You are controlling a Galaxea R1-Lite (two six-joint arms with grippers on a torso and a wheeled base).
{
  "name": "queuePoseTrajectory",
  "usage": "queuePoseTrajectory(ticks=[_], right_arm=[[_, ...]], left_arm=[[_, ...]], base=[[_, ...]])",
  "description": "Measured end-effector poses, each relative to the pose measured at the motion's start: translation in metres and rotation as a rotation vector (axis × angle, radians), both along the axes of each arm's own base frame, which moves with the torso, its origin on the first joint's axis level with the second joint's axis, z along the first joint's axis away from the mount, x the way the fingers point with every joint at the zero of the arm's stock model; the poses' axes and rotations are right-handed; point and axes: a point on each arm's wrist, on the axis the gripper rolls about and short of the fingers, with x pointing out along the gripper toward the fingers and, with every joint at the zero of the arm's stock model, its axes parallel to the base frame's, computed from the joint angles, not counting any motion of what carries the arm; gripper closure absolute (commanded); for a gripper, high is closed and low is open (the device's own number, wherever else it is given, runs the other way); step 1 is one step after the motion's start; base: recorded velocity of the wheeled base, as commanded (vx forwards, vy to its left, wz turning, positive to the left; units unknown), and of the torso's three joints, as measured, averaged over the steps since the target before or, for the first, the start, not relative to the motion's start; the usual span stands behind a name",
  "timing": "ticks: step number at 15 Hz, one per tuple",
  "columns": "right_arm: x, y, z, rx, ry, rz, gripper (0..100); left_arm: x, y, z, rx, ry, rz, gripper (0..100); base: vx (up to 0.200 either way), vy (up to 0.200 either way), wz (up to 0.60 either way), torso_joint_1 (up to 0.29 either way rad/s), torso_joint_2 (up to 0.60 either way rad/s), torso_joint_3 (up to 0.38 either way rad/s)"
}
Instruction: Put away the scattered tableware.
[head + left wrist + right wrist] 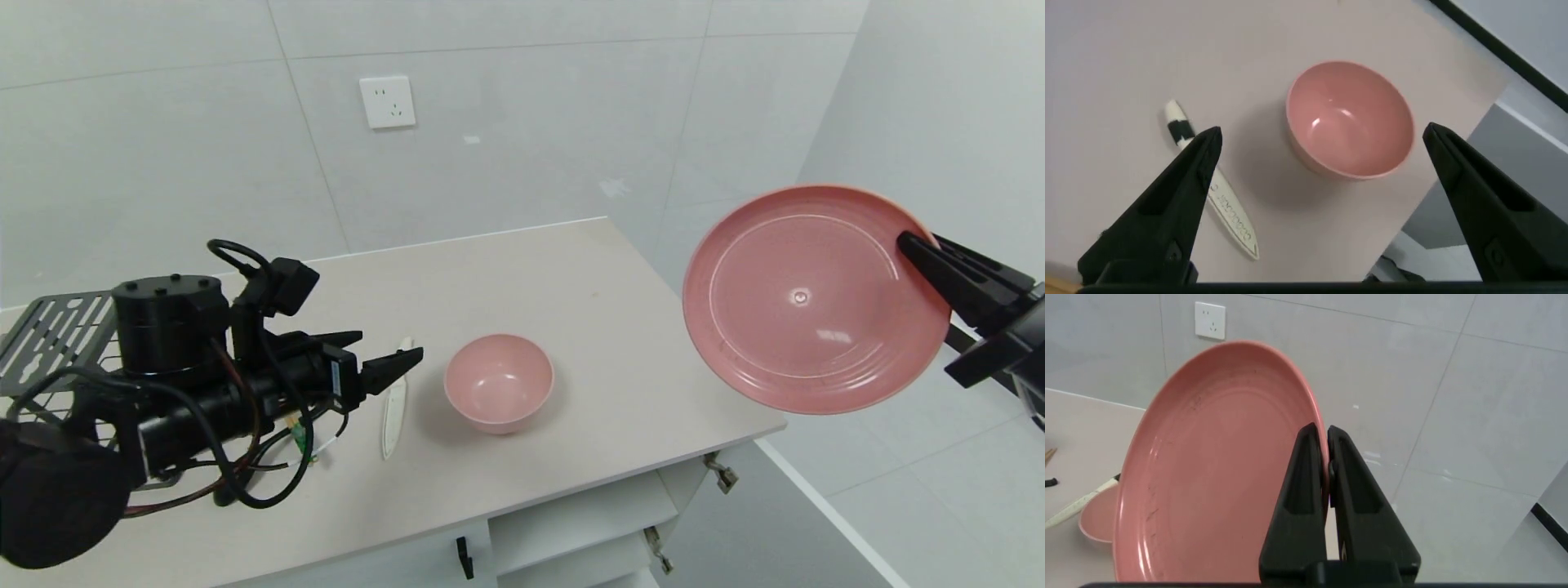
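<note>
Pink plate: clamped at the rim by the right hand, held tilted past the desk edge. Pink bowl: set on the desk beside a white knife. Left hand: spread apart, held over the knife.

I have the left gripper spread wide above the table, its fingers framing the upright pink bowl. A white knife lies flat near the bowl, not touching it.
</note>
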Motion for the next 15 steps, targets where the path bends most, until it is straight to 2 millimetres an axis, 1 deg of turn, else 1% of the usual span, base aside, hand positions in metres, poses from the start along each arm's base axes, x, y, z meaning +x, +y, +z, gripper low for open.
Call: queuePoseTrajectory(ticks=[2,5,8,12,15], right_arm=[[0.0,0.002,0.0,0.0,0.001,0.013,100],[0.0,0.004,0.0,0.001,-0.001,0.021,100],[0.0,0.004,-0.001,0.001,0.002,0.022,100],[0.0,0.004,-0.002,0.0,0.007,0.022,100],[0.001,0.005,-0.004,-0.002,0.018,0.024,100]], left_arm=[[0.014,-0.009,-0.013,0.014,0.036,-0.009,0],[0.038,-0.03,-0.022,0.02,0.048,-0.038,0],[0.057,-0.045,-0.031,0.038,0.054,-0.018,0],[0.071,-0.047,-0.05,0.04,0.093,-0.001,0],[0.078,-0.049,-0.058,0.031,0.103,0.006,0]], base=[[0.0,0.0,0.0,0.0,0.0,0.0],[0.0,0.0,0.0,0.0,0.0,0.0],[0.0,0.0,0.0,0.0,0.0,0.0],[0.0,0.0,0.0,0.0,0.0,0.0],[0.0,0.0,0.0,0.0,0.0,0.0]])
